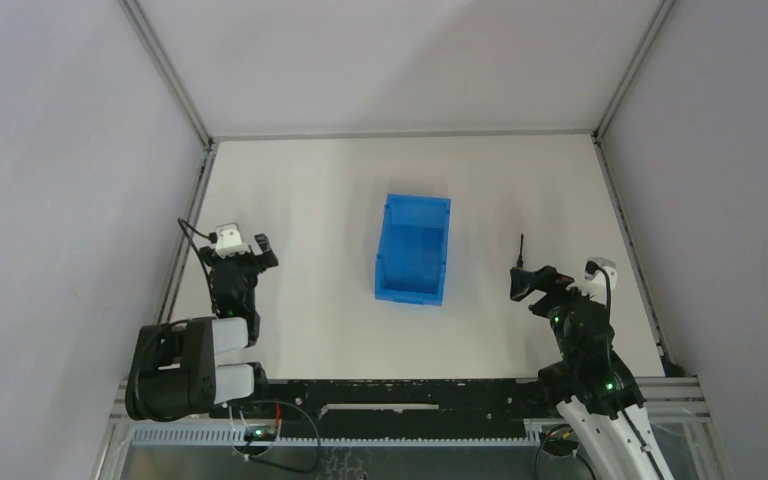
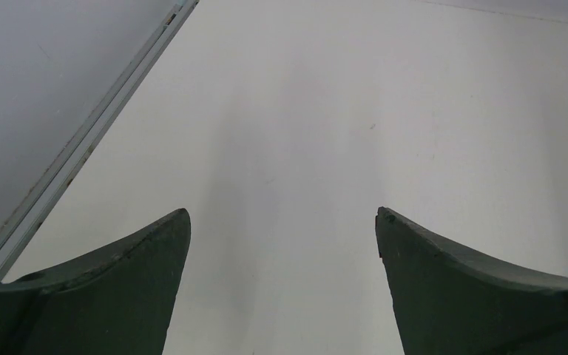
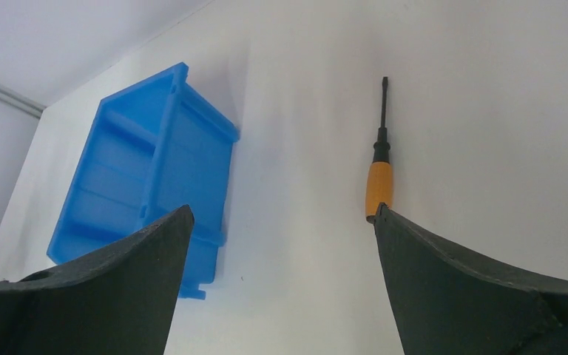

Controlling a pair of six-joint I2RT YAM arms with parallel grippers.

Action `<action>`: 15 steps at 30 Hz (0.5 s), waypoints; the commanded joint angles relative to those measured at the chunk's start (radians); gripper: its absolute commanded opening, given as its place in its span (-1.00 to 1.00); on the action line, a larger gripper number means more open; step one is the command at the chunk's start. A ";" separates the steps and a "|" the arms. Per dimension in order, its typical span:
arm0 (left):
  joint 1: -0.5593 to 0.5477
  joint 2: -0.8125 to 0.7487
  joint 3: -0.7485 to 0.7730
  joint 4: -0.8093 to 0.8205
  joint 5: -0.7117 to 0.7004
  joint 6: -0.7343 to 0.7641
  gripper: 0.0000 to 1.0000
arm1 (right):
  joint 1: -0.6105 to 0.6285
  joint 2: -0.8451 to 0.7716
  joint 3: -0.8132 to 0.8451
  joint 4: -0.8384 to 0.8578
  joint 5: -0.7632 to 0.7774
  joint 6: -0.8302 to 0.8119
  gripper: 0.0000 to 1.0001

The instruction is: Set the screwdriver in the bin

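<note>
The screwdriver (image 3: pixel 379 174), thin black shaft and short orange handle, lies on the white table to the right of the bin, tip pointing away; in the top view only its shaft (image 1: pixel 521 250) shows beyond my right gripper. The blue bin (image 1: pixel 414 248) stands open and empty mid-table, also in the right wrist view (image 3: pixel 148 163). My right gripper (image 1: pixel 533 289) is open just short of the handle; its right fingertip (image 3: pixel 414 244) overlaps the handle's end in view. My left gripper (image 1: pixel 246 247) is open and empty at far left over bare table (image 2: pixel 281 222).
Grey enclosure walls with metal frame rails (image 1: pixel 188 215) bound the table left, right and back. A rail (image 2: pixel 81 148) runs close beside the left gripper. A cable tray (image 1: pixel 360 425) lies along the near edge.
</note>
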 commanded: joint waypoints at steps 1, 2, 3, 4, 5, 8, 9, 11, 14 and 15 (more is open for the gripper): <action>0.001 -0.017 0.050 0.041 0.014 0.010 1.00 | 0.004 -0.001 0.032 0.001 0.061 0.016 0.99; 0.002 -0.017 0.050 0.041 0.014 0.010 1.00 | 0.004 0.003 0.048 0.005 0.045 0.000 0.99; 0.002 -0.017 0.049 0.041 0.015 0.009 1.00 | 0.005 0.008 0.069 0.016 0.020 -0.022 0.99; 0.001 -0.017 0.050 0.041 0.014 0.009 1.00 | 0.004 0.018 0.089 0.037 -0.017 -0.052 0.99; 0.001 -0.017 0.049 0.041 0.014 0.010 1.00 | 0.004 0.029 0.112 0.061 -0.051 -0.080 0.99; 0.001 -0.017 0.049 0.041 0.014 0.011 1.00 | 0.003 0.129 0.229 0.078 -0.083 -0.121 0.99; 0.001 -0.017 0.049 0.041 0.015 0.010 1.00 | 0.002 0.186 0.287 0.061 -0.080 -0.135 0.98; 0.001 -0.017 0.050 0.041 0.015 0.010 1.00 | -0.002 0.349 0.426 -0.015 -0.042 -0.159 0.96; 0.001 -0.017 0.050 0.041 0.015 0.009 1.00 | -0.023 0.590 0.670 -0.174 0.022 -0.197 0.95; 0.002 -0.017 0.050 0.041 0.014 0.010 1.00 | -0.041 0.672 0.754 -0.238 0.044 -0.204 0.96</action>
